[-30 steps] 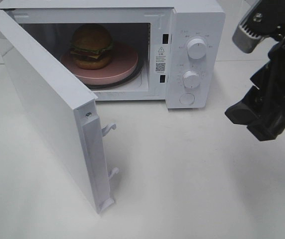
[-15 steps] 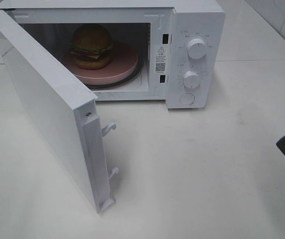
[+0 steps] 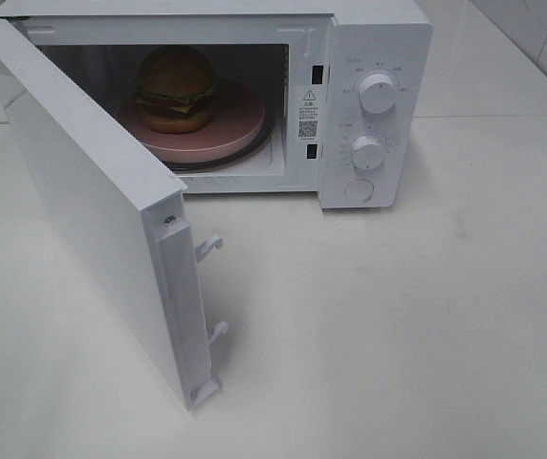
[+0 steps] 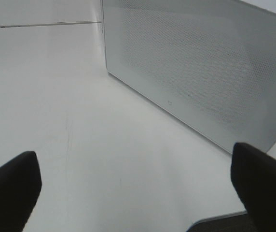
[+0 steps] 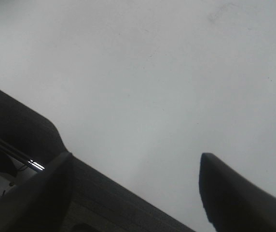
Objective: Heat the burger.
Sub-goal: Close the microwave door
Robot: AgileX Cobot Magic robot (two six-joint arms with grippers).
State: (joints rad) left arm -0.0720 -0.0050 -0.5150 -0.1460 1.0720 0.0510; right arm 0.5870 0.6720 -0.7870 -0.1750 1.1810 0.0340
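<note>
Burger [image 3: 176,88]: glossy brown bun, green lettuce frill, yellow cheese edge and dark patty. It sits upper left of the exterior view, inside the microwave [image 3: 379,38], on the left part of a round pink plate [image 3: 240,129].

The microwave's door [image 3: 82,201] is swung wide open toward lower left.

Markings: a sticker [image 3: 308,113] on the cavity frame has a warning triangle and a QR code, text too small to read. The small print around the upper knob [image 3: 378,93] and lower knob [image 3: 367,152] is unreadable. There is a round button [image 3: 359,190] below them.

Left gripper [image 4: 138,191]: jaws spread wide, nothing between them, over the white table [image 3: 398,335] near the door's perforated outer face.

Right gripper [image 5: 138,188]: jaws apart, empty, over bare table.
</note>
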